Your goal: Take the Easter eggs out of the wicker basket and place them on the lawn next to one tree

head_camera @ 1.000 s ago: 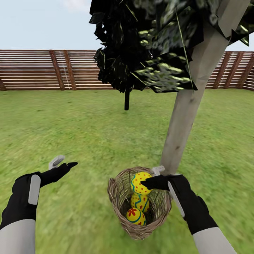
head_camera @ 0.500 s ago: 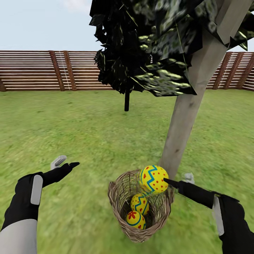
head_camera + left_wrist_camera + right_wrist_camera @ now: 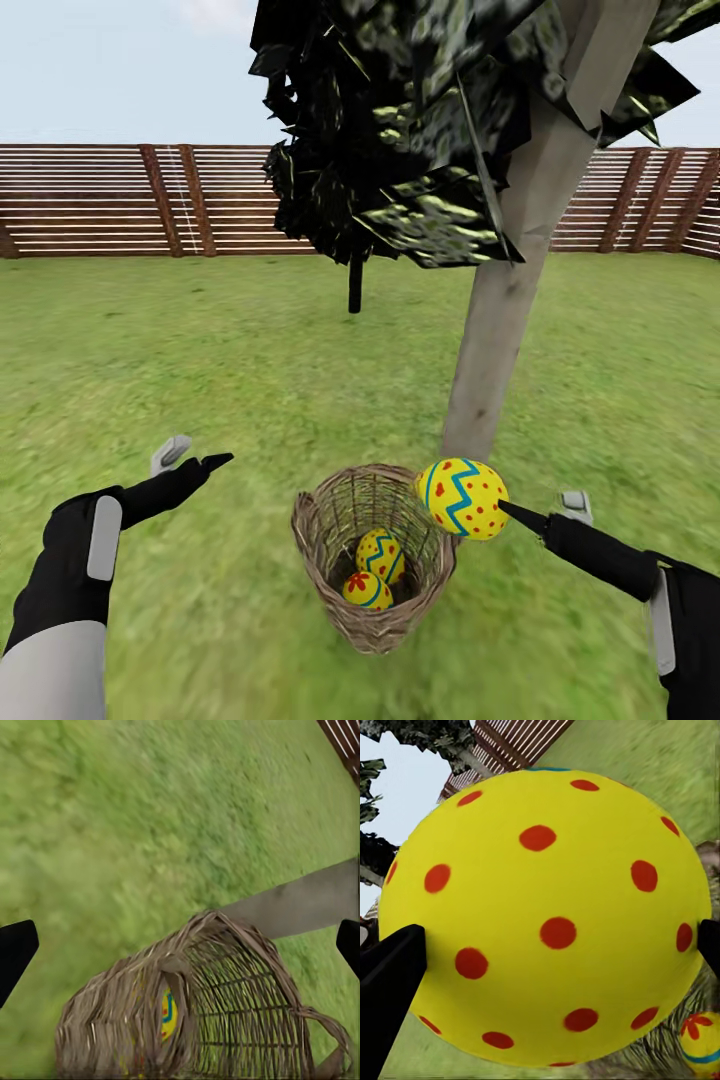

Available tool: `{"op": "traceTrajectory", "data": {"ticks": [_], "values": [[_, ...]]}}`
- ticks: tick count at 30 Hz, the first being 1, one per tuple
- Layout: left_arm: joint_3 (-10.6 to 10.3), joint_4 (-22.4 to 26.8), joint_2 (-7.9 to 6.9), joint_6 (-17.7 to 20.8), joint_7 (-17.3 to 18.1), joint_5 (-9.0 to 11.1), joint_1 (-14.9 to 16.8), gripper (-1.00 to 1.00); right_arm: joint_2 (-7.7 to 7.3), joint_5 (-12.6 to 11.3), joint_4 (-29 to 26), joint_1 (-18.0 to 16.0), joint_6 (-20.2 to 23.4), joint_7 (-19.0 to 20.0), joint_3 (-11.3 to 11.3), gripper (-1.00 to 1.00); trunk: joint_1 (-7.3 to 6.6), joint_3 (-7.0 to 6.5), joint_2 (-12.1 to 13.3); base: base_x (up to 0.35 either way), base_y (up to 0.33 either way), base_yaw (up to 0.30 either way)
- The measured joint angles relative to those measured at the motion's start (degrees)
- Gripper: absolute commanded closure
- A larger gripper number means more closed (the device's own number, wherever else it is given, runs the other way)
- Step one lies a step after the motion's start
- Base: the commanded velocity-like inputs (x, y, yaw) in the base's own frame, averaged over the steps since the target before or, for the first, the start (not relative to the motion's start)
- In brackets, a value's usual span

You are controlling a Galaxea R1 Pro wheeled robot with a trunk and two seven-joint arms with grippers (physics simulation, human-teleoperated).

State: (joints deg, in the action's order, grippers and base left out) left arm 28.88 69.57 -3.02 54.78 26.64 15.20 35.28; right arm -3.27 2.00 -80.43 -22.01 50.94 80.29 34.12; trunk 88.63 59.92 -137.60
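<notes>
First egg out: right gripper [image 3: 505,508] clamped on Easter egg [image 3: 462,498] just above wicker basket [image 3: 371,610] rim, two eggs [image 3: 372,572] inside; left gripper [image 3: 192,455] open, empty; next, set it beside tree trunk [image 3: 500,300]

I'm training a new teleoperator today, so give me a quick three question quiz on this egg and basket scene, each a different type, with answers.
1. True or false: the right gripper holds an Easter egg above the rim of the wicker basket.
2. How many eggs lie inside the basket?
3. The left gripper is: A) open and holding nothing, B) shut on an egg, C) gripping the basket.

Key: 1 true; 2 two; 3 A.
</notes>
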Motion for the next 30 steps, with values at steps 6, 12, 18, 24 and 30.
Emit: {"op": "traceTrajectory", "data": {"ticks": [6,12,18,24,30], "values": [[0.0,0.0,0.06,0.0,0.0,0.0,0.0,-1.00,-0.56,0.1,0.0,0.0,-0.1,-0.1,10.2,1.00,-0.02,0.00,0.0,-0.018,-0.329,0.000],[0.0,0.0,0.11,0.0,0.0,-0.1,0.0,-1.00,-0.51,0.6,0.0,0.0,-1.2,-2.2,15.5,1.00,-0.02,0.00,0.0,0.000,-0.269,0.000],[0.0,0.0,0.14,0.0,0.1,0.0,0.0,-1.00,-0.04,0.6,5.8,0.0,-21.3,-32.0,12.8,1.00,-0.02,0.00,0.0,0.000,-0.016,0.000],[0.0,0.2,0.11,0.0,0.1,0.0,0.0,-1.00,-0.55,0.8,24.3,-0.1,-44.9,-63.6,-6.8,1.00,-0.02,0.00,0.0,0.000,0.000,0.000],[0.0,0.3,0.11,0.0,0.0,0.0,0.0,-1.00,-0.55,0.9,36.5,-2.7,-51.6,-77.5,-18.1,1.00,-0.02,0.00,0.0,0.000,0.000,0.000]]}}
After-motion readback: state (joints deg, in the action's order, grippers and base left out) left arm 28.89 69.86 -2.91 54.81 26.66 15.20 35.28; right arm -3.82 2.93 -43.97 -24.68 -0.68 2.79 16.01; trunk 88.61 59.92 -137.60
